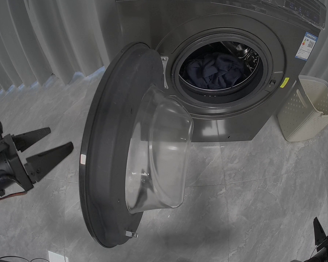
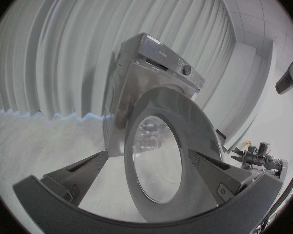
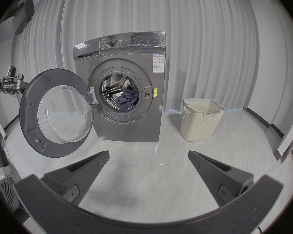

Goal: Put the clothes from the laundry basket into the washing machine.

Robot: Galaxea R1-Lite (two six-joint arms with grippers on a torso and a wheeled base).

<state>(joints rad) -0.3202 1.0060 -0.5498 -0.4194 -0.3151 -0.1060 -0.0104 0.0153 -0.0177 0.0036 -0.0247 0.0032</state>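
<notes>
The clothes (image 1: pixel 215 71) lay inside the washing machine (image 1: pixel 142 15), ahead and to the right of the left tool (image 1: pixel 61 137), beyond the wide-open door (image 1: pixel 109 135) just beside it. Both tools stood released, gripping nothing. The laundry basket (image 3: pixel 198 124) sat ahead of the right tool (image 3: pixel 147 153) and looked empty. The left arm was nearer the door.

Item 1, left gripper (image 1: pixel 61 138): two black wedge-shaped fingers (image 1: pixel 49 156) with ribbed pads (image 2: pixel 194 157) at the tips, one screw (image 2: pixel 222 191) at each finger base, and a curved black mounting bar (image 2: pixel 146 223). Behind the left gripper is a black cylindrical wrist housing (image 1: pixel 3 164) with a thin orange-red cable (image 1: pixel 7 195).
Item 2, right gripper (image 3: pixel 148 153): same build.
</notes>
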